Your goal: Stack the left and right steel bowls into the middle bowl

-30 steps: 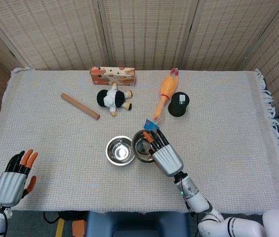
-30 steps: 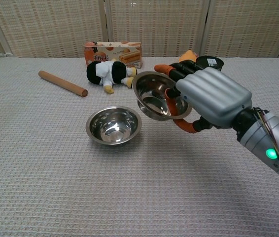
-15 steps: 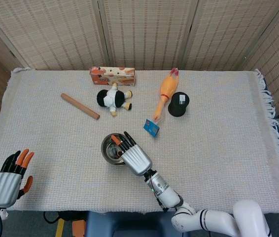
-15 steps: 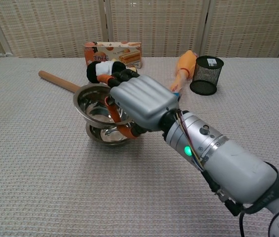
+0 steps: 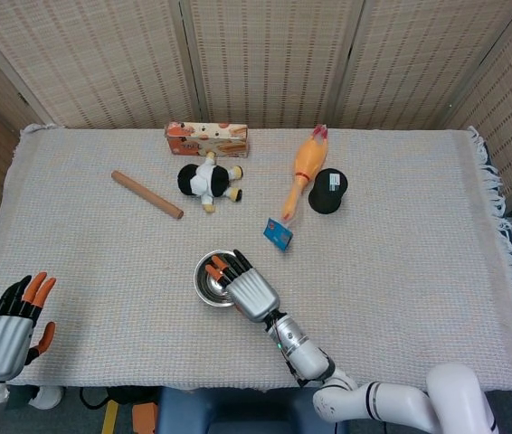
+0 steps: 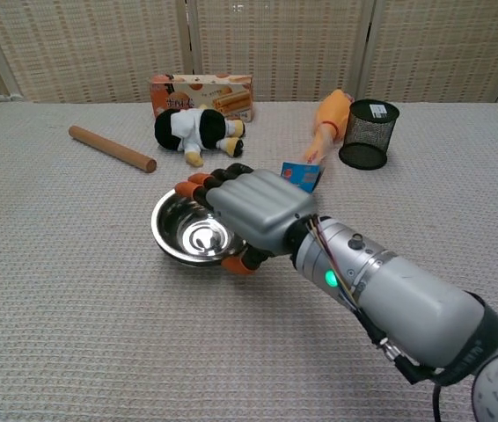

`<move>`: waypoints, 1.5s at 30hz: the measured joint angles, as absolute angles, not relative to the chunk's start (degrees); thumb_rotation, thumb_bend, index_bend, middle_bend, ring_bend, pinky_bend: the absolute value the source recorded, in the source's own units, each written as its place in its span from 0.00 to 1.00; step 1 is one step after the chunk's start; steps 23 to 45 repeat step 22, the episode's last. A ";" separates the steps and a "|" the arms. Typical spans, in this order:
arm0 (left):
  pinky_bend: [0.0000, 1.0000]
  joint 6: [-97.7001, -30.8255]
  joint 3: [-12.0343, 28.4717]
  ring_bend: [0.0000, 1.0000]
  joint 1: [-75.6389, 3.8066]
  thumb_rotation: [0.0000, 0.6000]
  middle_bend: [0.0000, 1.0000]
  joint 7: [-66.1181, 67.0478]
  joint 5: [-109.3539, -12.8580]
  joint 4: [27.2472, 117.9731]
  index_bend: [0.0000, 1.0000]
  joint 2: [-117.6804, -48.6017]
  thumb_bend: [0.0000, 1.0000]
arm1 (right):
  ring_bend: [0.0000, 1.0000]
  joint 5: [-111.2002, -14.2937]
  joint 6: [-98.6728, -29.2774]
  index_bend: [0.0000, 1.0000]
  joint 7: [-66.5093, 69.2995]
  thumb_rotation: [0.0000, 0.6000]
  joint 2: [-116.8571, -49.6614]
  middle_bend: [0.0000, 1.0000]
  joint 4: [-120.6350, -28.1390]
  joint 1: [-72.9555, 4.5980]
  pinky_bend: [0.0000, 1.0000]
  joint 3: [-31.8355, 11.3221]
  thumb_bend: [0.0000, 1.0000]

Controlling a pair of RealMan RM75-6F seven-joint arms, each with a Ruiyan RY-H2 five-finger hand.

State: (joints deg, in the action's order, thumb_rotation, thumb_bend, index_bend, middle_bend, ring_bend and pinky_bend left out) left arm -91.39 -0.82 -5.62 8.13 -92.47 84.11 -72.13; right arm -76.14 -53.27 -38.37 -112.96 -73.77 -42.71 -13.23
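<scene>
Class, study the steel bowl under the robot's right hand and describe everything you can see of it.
The steel bowl is round, shiny and mirror-like, with a thin rolled rim and bright reflections inside. It sits upright, mouth up, near the middle of the cloth-covered table. It looks nested in another bowl, though the edges are hard to separate. The right hand grips its near rim, fingers reaching over into the inside.

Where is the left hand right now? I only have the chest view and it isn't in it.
Observer: In the head view the left hand is over the table's near left corner, fingers apart, holding nothing.
Operator: How does the cloth end on the right side? My view cuts it off.
Observer: The tablecloth ends in a fringe along the table's right edge.
</scene>
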 measured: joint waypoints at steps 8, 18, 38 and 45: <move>0.11 -91.36 -0.43 0.00 -5.15 1.00 0.00 8.09 -91.93 85.25 0.00 -70.96 0.48 | 0.00 -75.99 -64.18 0.00 -42.03 1.00 -95.95 0.00 -93.36 -33.74 0.00 -8.78 0.17; 0.11 -90.93 0.00 0.00 -4.33 1.00 0.00 9.41 -90.56 87.80 0.00 -68.82 0.48 | 0.00 -82.34 -85.53 0.00 -33.77 1.00 -79.22 0.00 -99.73 -16.37 0.00 0.29 0.17; 0.11 -90.39 0.01 0.00 -4.43 1.00 0.00 10.84 -90.49 88.26 0.00 -68.77 0.48 | 0.00 -83.51 -88.82 0.00 -25.97 1.00 -77.12 0.00 -97.54 -12.16 0.00 2.44 0.17; 0.11 -90.39 0.01 0.00 -4.43 1.00 0.00 10.84 -90.49 88.26 0.00 -68.77 0.48 | 0.00 -83.51 -88.82 0.00 -25.97 1.00 -77.12 0.00 -97.54 -12.16 0.00 2.44 0.17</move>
